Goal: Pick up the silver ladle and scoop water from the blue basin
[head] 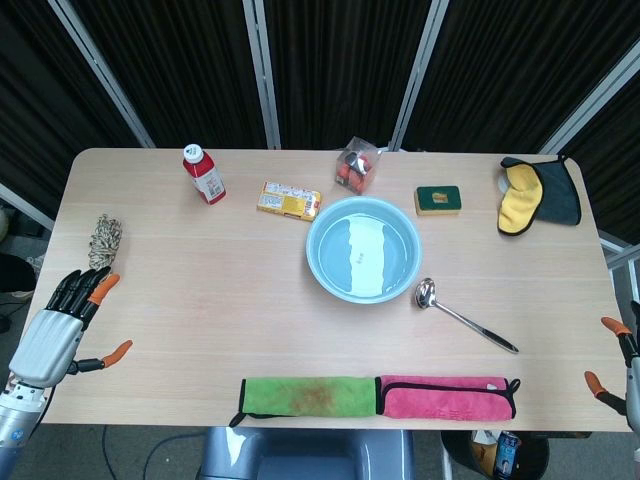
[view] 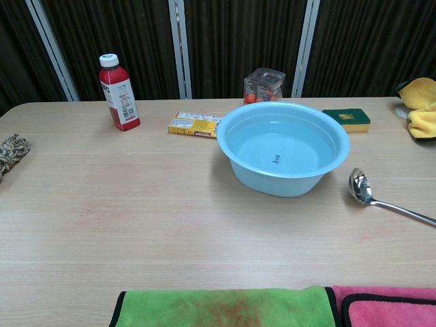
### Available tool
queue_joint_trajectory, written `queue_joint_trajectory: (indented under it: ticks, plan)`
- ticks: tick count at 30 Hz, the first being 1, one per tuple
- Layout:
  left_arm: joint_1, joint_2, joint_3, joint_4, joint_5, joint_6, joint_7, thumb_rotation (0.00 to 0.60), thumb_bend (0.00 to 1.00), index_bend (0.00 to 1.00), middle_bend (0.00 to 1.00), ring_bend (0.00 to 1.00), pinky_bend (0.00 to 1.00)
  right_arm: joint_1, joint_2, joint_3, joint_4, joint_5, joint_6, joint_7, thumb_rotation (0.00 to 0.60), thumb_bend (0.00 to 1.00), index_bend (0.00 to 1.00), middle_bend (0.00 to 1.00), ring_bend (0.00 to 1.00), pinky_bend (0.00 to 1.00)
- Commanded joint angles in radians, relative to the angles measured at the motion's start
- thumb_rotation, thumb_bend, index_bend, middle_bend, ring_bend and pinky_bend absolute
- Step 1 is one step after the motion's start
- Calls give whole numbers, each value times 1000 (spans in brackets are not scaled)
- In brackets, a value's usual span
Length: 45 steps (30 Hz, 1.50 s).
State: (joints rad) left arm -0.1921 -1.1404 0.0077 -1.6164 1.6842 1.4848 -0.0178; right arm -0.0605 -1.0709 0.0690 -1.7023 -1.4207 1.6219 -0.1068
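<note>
While both hands sit at the near corners of the pale wooden table [head: 200, 300], the silver metal ladle [head: 462, 317] lies flat on the tabletop, untouched. Its bowl rests just beside the near right rim of the round light-blue plastic basin [head: 330, 215]; its handle runs away toward the right edge. Basin holds clear water, stands mid-table.

Left hand [head: 60, 325]: over the near left corner, fingers extended and apart, holding nothing. Right hand [head: 615, 365]: only orange-tipped fingers visible at the right frame edge in head view, spread, nothing between them; well apart from the ladle. Neither hand appears in chest view.

Along the far edge, left to right: red bottle with white cap [head: 203, 173], yellow flat packet [head: 289, 201], clear plastic box with orange contents [head: 357, 166], green-and-yellow sponge [head: 438, 200], yellow and dark-grey mitt [head: 537, 194]. Bundle of pale rope [head: 106, 237] lies at the left side. Green cloth [head: 305, 394] and pink cloth [head: 445, 396] lie end to end on the near edge
</note>
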Motion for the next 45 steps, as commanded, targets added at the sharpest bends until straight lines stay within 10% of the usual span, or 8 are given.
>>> queue_joint_trajectory:
  ticks: [1, 45]
  plan:
    - [-1, -1, 1, 0, 2, 0, 1, 294, 244, 0, 0, 0, 0, 1, 0, 1, 0, 4, -6, -1, 600, 145, 210, 0, 0, 0]
    - [-15, -36, -35, 68, -24, 28, -60, 289, 250, 0, 0, 0, 0, 313, -411, 72, 451, 161, -519, 49, 600, 211, 369, 0, 0, 0]
